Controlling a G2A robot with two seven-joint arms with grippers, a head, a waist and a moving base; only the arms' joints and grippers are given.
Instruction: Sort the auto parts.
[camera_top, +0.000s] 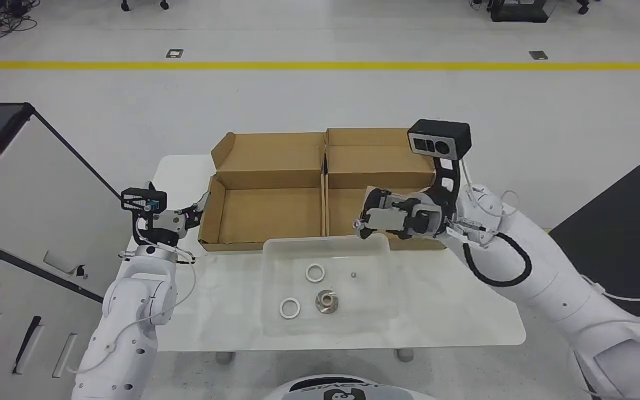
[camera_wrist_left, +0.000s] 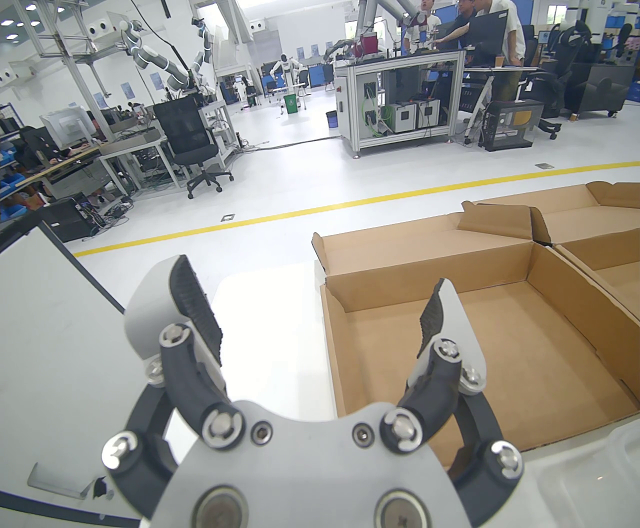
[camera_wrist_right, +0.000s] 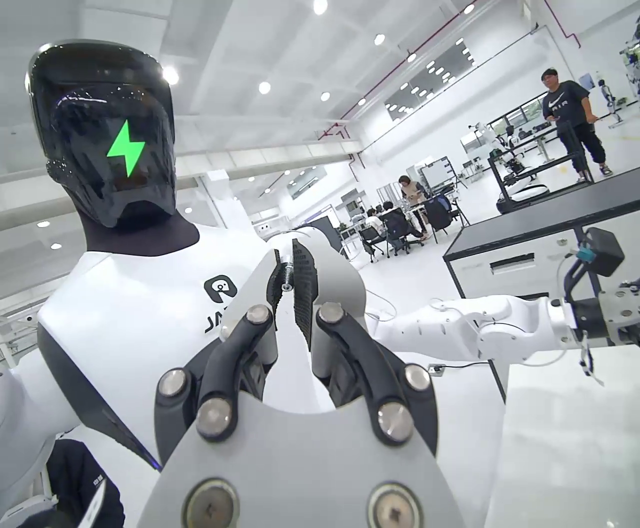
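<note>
A clear tray (camera_top: 372, 305) at the table's front holds two white rings (camera_top: 314, 272) (camera_top: 290, 308), a metal hub part (camera_top: 326, 300) and a tiny piece (camera_top: 354, 270). Behind it stand two open cardboard boxes, the left box (camera_top: 268, 215) (camera_wrist_left: 450, 345) and the right box (camera_top: 385, 165), side by side. My right gripper (camera_top: 359, 228) (camera_wrist_right: 285, 262) hangs over the right box's front edge, tilted up, shut on a small threaded screw (camera_wrist_right: 286, 276). My left gripper (camera_top: 201, 213) (camera_wrist_left: 312, 300) is open and holds nothing, just outside the left box's left wall.
The white table (camera_top: 455, 305) has bare room to the right of the tray. A grey panel (camera_top: 45, 200) stands off the table's left side. The boxes' flaps (camera_top: 270, 148) stand open at the back.
</note>
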